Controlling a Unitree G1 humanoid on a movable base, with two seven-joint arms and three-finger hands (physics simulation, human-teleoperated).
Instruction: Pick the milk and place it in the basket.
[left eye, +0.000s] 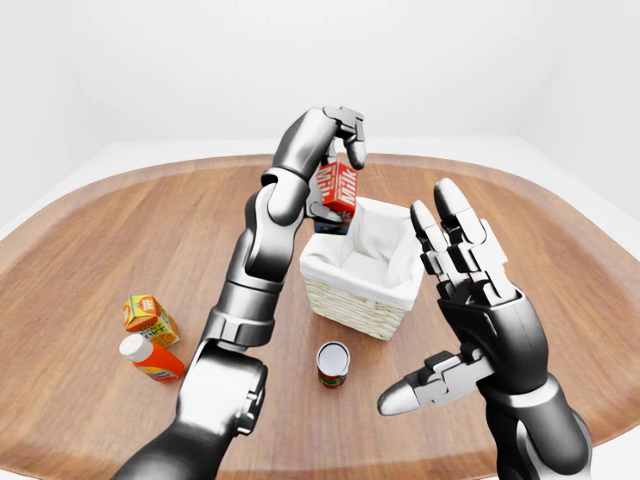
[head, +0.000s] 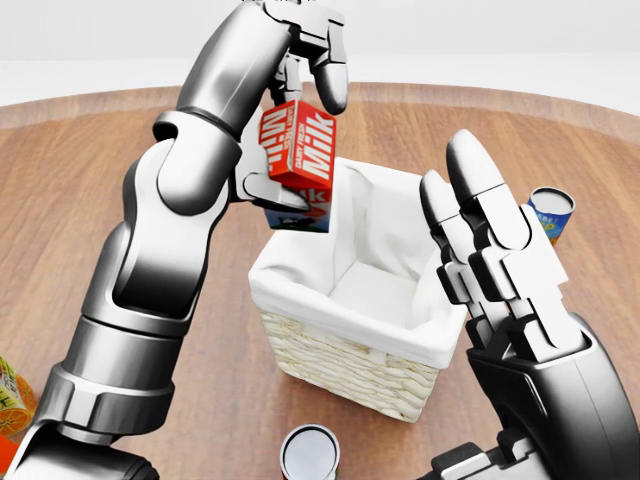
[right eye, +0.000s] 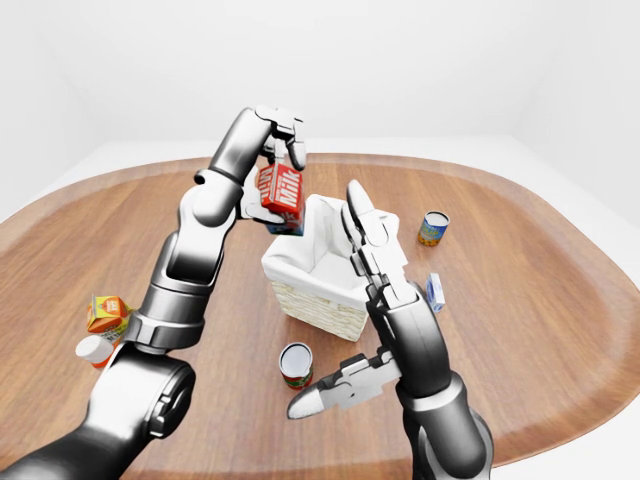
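A red milk carton (head: 298, 160) with white lettering hangs in the air at the upper left rim of the basket, held in my left hand (head: 300, 130), whose fingers are shut round it. The wicker basket (head: 345, 360) with a white cloth lining stands at the centre of the head view, its inside holding nothing. My right hand (head: 490, 250) stands open, fingers spread and pointing up, just right of the basket and apart from it.
On the round wooden table (left eye: 120, 230) a tin can (head: 310, 455) stands below the basket. A blue can (right eye: 433, 228) and a small blue-white carton (right eye: 434, 291) lie to the right. An orange juice carton (left eye: 148, 316) and a bottle (left eye: 150, 358) lie at the left.
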